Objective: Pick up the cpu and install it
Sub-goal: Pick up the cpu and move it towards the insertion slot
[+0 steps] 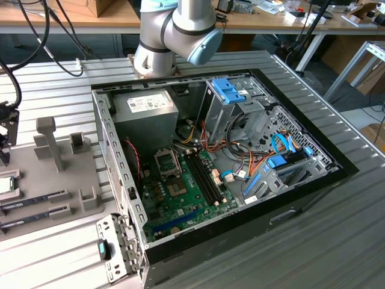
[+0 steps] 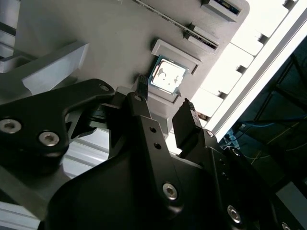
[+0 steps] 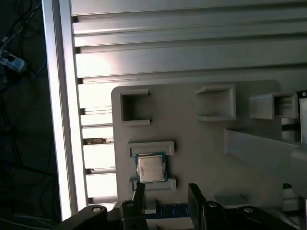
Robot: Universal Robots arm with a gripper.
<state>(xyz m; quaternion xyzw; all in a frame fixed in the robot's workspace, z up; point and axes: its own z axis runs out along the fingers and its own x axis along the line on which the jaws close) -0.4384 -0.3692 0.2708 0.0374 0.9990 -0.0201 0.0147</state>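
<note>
The cpu is a small silvery square with a green rim, lying flat in a recess of the grey holder plate. In the second wrist view the cpu sits just beyond the two black fingertips. My gripper is open and hovers above the plate close to the chip, with nothing between its fingers. In the exterior view the gripper is at the far left edge, over the cpu. The open socket lies on the green motherboard inside the case.
An open computer case fills the middle of the ribbed metal table, with the power supply and drive cages inside. Memory sticks lie in slots on the holder plate, beside upright grey posts.
</note>
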